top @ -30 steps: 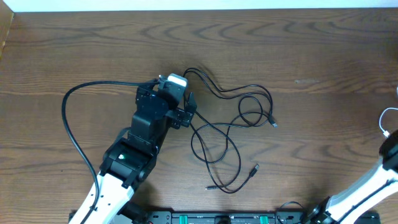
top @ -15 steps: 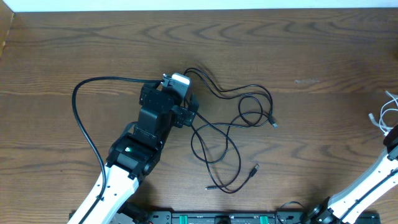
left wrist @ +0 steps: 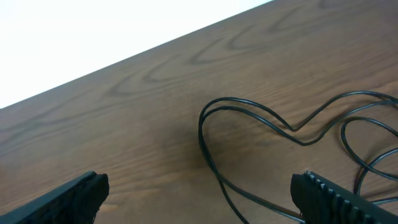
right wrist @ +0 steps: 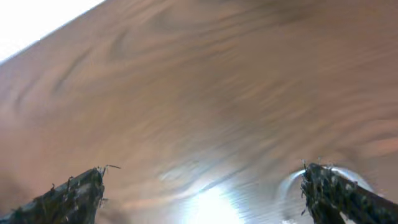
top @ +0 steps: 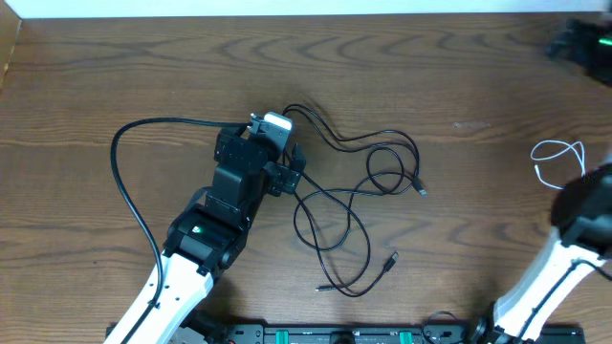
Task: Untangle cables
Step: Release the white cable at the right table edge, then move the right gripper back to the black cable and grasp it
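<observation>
Left claw (left wrist: 199,190), right claw (right wrist: 202,186) wide open, empty; black cable (left wrist: 292,129), white cable (top: 557,142) on wood table (top: 459,76).

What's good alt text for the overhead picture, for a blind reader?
A long black cable lies in loose tangled loops at the middle of a wooden table, the left gripper open at its left edge. A short white cable lies looped apart at far right, beside the right arm.

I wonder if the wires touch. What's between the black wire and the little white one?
Nothing but bare table, as the overhead view shows. The black cable lies mid-table and the white cable sits apart, far to its right.
</observation>
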